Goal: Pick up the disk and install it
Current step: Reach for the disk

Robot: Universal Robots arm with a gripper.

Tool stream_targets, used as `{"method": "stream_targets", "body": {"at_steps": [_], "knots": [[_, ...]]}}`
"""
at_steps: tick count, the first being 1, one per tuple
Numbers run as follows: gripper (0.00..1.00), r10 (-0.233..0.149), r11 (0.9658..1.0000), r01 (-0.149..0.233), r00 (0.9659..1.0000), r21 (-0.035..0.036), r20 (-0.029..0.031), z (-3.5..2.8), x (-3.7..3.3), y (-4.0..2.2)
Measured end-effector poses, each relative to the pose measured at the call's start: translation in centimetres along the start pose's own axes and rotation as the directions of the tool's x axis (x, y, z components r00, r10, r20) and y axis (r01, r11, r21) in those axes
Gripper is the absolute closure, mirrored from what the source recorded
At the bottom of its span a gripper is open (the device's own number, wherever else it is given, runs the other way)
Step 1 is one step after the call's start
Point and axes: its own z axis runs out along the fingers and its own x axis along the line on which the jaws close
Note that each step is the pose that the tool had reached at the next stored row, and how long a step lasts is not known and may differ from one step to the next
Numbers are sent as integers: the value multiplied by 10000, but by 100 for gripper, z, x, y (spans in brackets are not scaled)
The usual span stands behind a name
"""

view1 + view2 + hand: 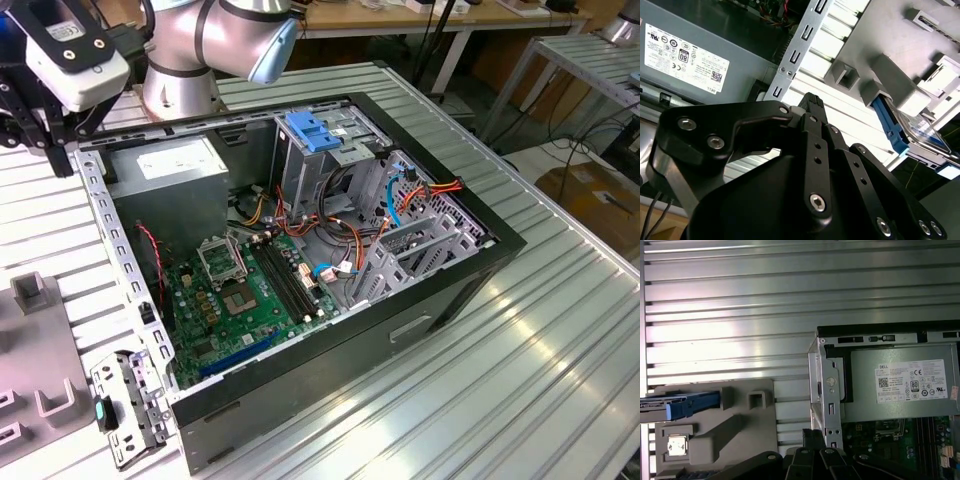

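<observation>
The disk [682, 405], dark with bright blue rails, sits on edge in a slot of the grey fixture plate [735, 427] beside the computer case. It also appears in the second wrist view, where the disk [912, 130] leans between grey fixture blocks. My gripper [810, 102] is shut with nothing in it, its black fingers meeting at one tip. It hangs over the case's metal corner rail [829, 390], next to the power supply [905, 385] and well apart from the disk. In the first wrist view the gripper [813, 434] pokes in at the edge.
The open computer case [440, 290] lies on the ribbed aluminium table [560, 340], showing the motherboard [240, 300], cables and a pale blue slotted bracket [315, 130]. The arm's wrist [75, 60] is at the exterior view's upper left, above the fixture plate [40, 350].
</observation>
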Motion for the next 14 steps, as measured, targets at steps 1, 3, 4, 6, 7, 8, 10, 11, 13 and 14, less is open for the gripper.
{"method": "stream_targets", "body": {"at_steps": [1,3,4,6,7,8,10,11,13,14], "knots": [[89,0,10000,0,10000,0,-1,0,8,-1],[89,1,10000,-1,10000,0,-2,1,23,-2],[89,0,10000,0,10000,0,-3,1,28,-2],[89,0,10000,0,10000,0,-4,1,38,-3],[89,0,10000,0,10000,0,-5,2,44,-3],[89,1,10000,-1,10000,0,-5,2,51,-4],[89,0,10000,0,10000,0,-7,3,68,-5],[89,0,10000,0,10000,1,-9,2,71,-5],[89,1,10000,-1,10000,0,-10,3,84,-6],[89,1,10000,-1,10000,1,-11,3,88,-7]]}}
